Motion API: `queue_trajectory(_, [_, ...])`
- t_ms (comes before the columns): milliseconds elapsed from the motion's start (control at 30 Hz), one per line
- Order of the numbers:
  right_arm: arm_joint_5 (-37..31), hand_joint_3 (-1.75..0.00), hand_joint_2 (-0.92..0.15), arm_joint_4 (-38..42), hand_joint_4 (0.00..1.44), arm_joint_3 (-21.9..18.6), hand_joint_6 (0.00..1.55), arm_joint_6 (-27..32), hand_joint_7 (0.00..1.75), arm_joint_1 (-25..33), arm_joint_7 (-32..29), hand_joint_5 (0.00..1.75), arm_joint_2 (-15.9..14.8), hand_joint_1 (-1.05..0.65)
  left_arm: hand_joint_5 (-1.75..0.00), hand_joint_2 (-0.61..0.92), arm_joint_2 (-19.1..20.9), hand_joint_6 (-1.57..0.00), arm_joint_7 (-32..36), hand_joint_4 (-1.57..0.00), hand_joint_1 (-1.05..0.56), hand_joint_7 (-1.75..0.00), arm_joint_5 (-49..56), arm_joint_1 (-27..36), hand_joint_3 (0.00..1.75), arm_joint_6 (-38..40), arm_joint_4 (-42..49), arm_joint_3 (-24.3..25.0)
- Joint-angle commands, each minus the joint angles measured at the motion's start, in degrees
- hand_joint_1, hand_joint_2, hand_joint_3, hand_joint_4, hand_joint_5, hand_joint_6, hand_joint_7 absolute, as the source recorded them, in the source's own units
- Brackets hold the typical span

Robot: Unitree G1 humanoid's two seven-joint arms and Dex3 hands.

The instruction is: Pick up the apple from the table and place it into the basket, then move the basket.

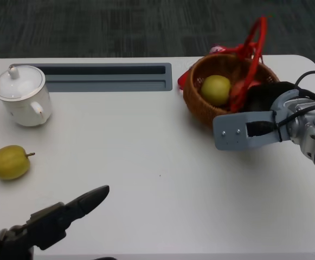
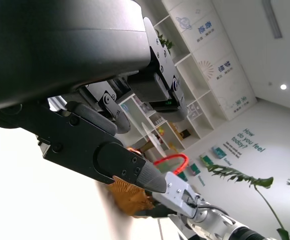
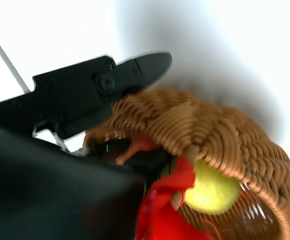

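Round yellow-green apple (image 1: 216, 89) inside woven wicker basket (image 1: 198, 100) w/ red handle (image 1: 255, 49) (bowl-shaped, far right of bench (image 1: 146, 162)). Right hand (image 1: 263, 100) at basket rim, fingers (image 3: 135, 72) spread. Left hand (image 1: 54, 219) raised, fingers apart, empty. Second apple (image 1: 8, 161) nr glossy white lidded cup (image 1: 23, 95).

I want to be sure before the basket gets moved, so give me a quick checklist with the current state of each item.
1. An apple in the basket: ok, a yellow-green apple lies inside.
2. Right hand at the basket's rim: ok.
3. Right hand's grip firm: cannot tell.
4. Left hand away from the basket: ok, open, raised over the near table edge.
5. Every apple in: not ok, a second apple still lies on the table.
6. Lidded cup away from the basket: ok.
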Motion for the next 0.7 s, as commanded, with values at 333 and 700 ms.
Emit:
queue_trajectory(333, [-0.8, -0.02, -0.92, -0.3, 0.05, 0.9, 0.09, -2.9, 0.0, -3.5, -2.0, 0.0, -1.3, -1.03, -0.01, 0.82, 1.2, -0.77, 0.5, -0.87, -0.55, 0.0, -0.6, -4.3, 0.0, 0.7, 2.6, 0.4])
queue_trajectory(700, [-1.3, 0.0, -0.88, -0.6, 0.1, 1.2, 0.13, -4.9, 0.01, -7.2, -6.1, 0.01, -3.9, -1.0, -0.01, 0.82, 1.6, -0.79, 0.6, -0.89, -0.54, -0.01, -1.0, -7.4, 0.0, 0.1, 4.5, 0.1])
